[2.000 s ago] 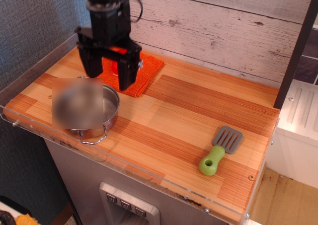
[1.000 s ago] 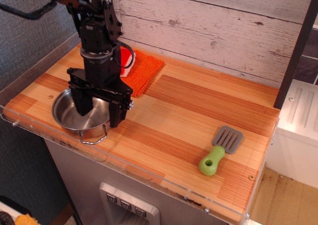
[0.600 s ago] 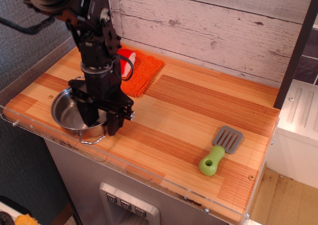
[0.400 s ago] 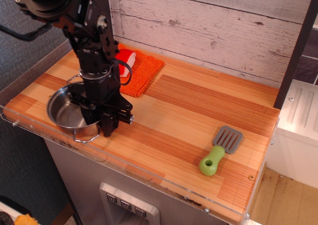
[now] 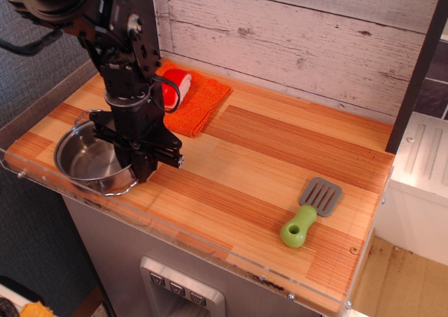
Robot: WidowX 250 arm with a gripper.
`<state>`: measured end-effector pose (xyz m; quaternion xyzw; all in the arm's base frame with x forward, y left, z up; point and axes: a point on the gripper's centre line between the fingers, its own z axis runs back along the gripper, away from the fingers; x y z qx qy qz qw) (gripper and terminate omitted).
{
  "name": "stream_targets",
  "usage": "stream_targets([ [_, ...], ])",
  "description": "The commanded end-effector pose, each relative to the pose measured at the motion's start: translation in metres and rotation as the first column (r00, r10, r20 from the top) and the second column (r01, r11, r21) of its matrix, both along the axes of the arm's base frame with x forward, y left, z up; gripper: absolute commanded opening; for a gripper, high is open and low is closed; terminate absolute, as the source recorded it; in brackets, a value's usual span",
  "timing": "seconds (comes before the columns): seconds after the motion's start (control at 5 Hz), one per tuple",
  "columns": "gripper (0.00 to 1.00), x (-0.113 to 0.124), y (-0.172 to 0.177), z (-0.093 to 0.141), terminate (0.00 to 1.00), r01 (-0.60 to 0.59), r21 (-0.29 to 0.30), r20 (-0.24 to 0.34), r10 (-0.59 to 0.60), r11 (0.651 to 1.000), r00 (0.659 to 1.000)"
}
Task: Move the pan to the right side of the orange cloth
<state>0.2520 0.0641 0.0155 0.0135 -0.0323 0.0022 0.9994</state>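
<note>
Black fingers of the gripper [image 5: 138, 164] pinch the right-hand rim of the pan [image 5: 87, 161], one finger inside the wall and one outside, closed on the steel. The pan sits at the front left corner of the wooden counter [image 5: 280, 156], seemingly tipped, its far side raised; whether it is clear of the wood I cannot tell. The orange cloth [image 5: 198, 101] lies well behind it against the wall, with a red-and-white toy [image 5: 176, 87] on its left part. The grasp looks made, so the carry is in hand: the next move calls for a lift and a carry back toward the wall and somewhat rightward, over the cloth. The arm [image 5: 119, 44] drops almost straight down, wrist vertical.
</note>
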Motion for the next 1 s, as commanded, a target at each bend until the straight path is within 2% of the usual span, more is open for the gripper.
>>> stream_targets([
  [0.0, 0.00, 0.001, -0.012, 0.047, 0.00, 0.081, 0.004, 0.081, -0.081, 0.997, 0.993],
  [0.2, 0.00, 0.010, -0.044, 0.082, 0.00, 0.246, 0.020, 0.091, -0.246, 0.969, 0.965],
  [0.4, 0.00, 0.022, -0.073, 0.093, 0.00, 0.352, -0.003, 0.081, -0.351, 0.936, 0.933],
  [0.6, 0.00, 0.041, -0.103, 0.080, 0.00, 0.445, -0.039, 0.071, -0.442, 0.894, 0.894],
  [0.8, 0.00, 0.057, -0.118, 0.065, 0.00, 0.486, -0.059, 0.048, -0.484, 0.872, 0.874],
])
